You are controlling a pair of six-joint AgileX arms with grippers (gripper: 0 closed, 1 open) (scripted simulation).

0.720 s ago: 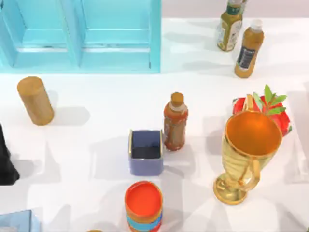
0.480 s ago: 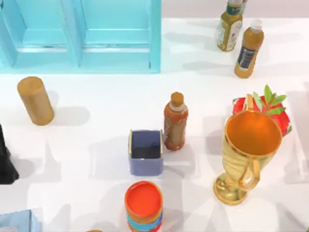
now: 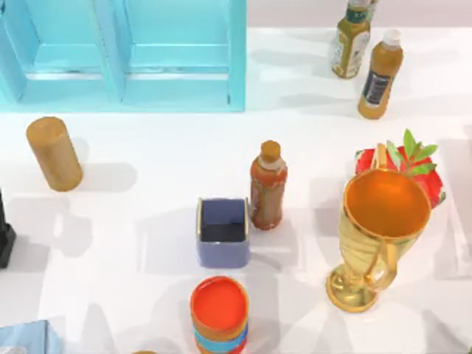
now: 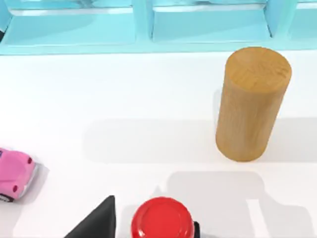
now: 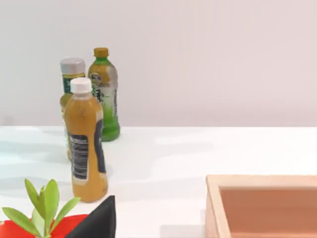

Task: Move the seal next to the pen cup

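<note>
Left gripper [image 3: 4, 237] at the worktop's left edge, seal just ahead of it; finger state cannot be determined.

Left wrist view places the seal [image 4: 162, 219] directly in front of this gripper, with the wooden cylinder [image 4: 253, 101] standing farther off. Seal: glossy round red knob, upright, a dark base barely visible beneath. Pen cup [image 3: 223, 231] stands right of it, near the worktop's centre, well apart. Judgement: left arm is nearer; right arm idles beyond the right edge.
</note>
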